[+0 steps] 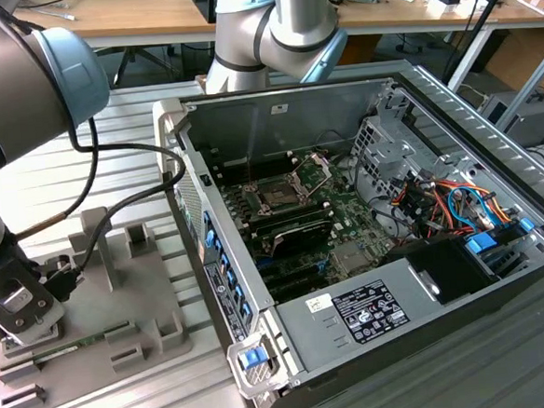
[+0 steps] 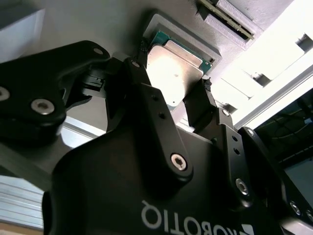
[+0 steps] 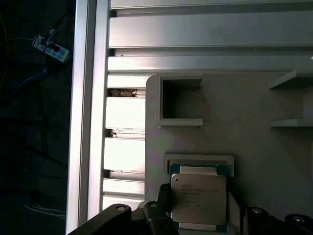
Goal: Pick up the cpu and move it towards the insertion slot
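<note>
Black gripper sits low over the grey holder tray and brackets the cpu on two opposite edges; whether it is clamped or merely close I cannot tell. The cpu lies flat in its shallow recess on that tray, well apart from the insertion slot inside the open computer case. My worry: a light or off-centre grip could tilt the chip against the recess wall, or let it slip once lifted.

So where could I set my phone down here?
Bare slatted table beyond the grey fixture plate, beside the computer case, and along that plate's near edge. Crowded: inside the case, and around the gripper at the cpu.
</note>
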Available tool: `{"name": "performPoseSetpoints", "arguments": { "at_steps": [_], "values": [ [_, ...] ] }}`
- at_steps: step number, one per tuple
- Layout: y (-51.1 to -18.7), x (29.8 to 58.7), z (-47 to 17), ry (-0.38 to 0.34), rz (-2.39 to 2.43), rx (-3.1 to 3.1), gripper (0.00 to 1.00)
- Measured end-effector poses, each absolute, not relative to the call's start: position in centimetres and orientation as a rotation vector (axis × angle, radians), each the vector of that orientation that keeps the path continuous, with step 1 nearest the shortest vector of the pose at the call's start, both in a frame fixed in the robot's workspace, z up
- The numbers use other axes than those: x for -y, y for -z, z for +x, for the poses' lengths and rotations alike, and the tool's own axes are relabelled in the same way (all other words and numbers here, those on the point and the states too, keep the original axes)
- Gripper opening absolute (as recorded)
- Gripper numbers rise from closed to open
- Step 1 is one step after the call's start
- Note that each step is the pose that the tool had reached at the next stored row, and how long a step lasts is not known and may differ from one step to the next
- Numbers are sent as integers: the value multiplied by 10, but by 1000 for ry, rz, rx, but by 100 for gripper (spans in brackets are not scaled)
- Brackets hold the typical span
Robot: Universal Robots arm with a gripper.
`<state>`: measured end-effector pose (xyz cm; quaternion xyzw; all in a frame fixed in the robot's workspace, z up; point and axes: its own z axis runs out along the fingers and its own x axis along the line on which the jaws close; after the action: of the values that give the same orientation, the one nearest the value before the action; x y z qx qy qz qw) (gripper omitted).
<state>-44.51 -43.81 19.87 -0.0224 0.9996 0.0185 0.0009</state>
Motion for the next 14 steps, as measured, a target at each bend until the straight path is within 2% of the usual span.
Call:
{"name": "performPoseSetpoints", "arguments": {
  "at_steps": [14],
  "values": [
    [-216, 438, -445, -58, -70, -3139, 55]
  ]
}}
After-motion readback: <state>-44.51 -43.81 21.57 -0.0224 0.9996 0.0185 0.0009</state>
